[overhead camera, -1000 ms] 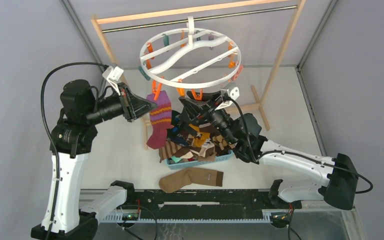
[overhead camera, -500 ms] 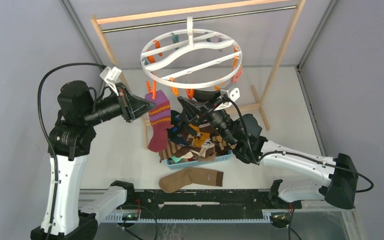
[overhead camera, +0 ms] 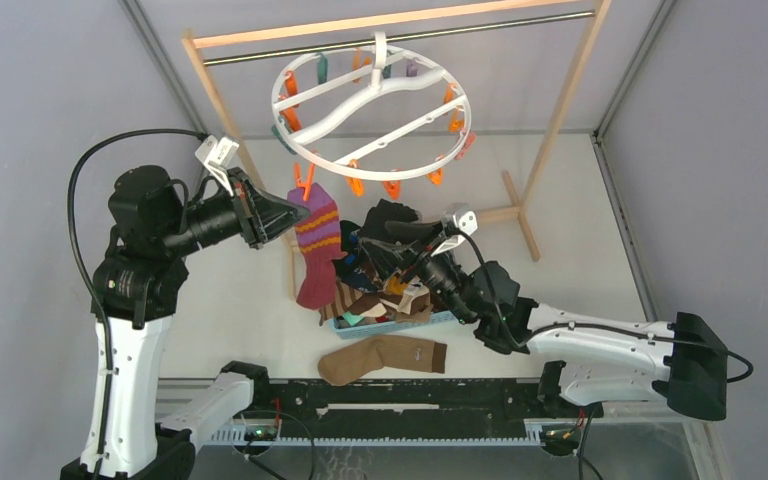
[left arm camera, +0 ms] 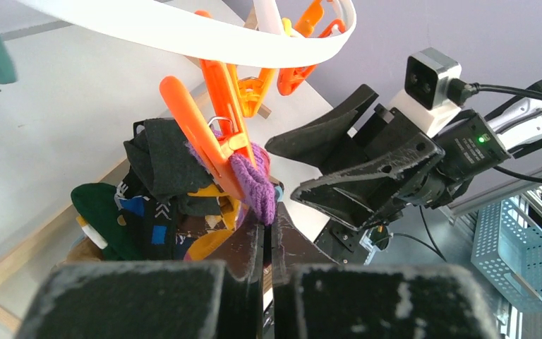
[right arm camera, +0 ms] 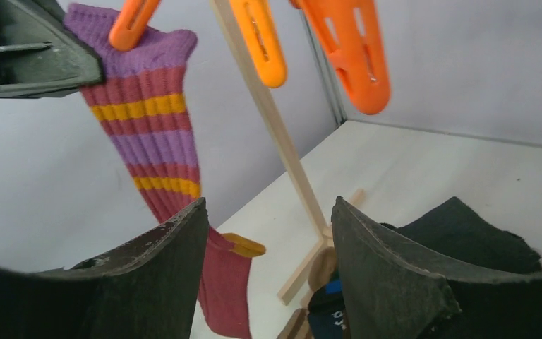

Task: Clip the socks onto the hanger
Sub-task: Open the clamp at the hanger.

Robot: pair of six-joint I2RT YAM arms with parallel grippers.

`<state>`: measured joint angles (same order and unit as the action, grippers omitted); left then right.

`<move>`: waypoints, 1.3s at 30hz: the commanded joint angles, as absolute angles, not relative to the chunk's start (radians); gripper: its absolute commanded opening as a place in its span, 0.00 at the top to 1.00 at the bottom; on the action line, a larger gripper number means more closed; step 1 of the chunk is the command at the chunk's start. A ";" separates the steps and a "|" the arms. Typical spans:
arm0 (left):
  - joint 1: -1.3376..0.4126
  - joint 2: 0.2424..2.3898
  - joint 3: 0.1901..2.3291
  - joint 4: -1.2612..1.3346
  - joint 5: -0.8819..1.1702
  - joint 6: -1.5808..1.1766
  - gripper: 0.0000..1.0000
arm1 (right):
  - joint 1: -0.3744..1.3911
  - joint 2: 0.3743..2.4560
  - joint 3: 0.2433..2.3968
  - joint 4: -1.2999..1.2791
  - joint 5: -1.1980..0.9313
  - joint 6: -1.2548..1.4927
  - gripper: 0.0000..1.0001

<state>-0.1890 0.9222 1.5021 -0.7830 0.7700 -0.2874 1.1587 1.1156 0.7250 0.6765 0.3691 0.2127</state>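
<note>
Evidently the clipping is done: the purple-maroon-mustard striped sock (overhead camera: 318, 245) hangs from an orange plastic clothespin (overhead camera: 305, 185) on the round white plastic hanger (overhead camera: 378, 80), left gripper (left arm camera: 268, 233) clamping its cuff, right gripper (right arm camera: 269, 208) apart and empty — releasing comes next.

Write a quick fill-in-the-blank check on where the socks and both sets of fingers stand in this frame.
The striped sock hangs from an ___ clothespin.
The left fingers are ___ on that sock's cuff.
The right fingers stand ___, holding nothing.
A brown sock lies outside the light-___ basket.
Missing words: orange, shut, open, blue.
</note>
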 commanded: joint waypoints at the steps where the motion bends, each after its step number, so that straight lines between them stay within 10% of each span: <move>1: -0.184 0.911 1.565 -0.762 0.786 -0.275 0.98 | 1.207 1.082 0.748 0.741 0.440 0.185 0.28; 39: -0.184 0.907 1.597 -0.770 0.809 -0.276 0.97 | 1.163 1.302 1.078 0.677 0.514 -0.154 0.36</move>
<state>-0.1890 0.9169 1.5318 -0.7963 0.7891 -0.2878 1.1835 1.3537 1.0744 0.6666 0.5186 -0.1364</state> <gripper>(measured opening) 0.027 0.645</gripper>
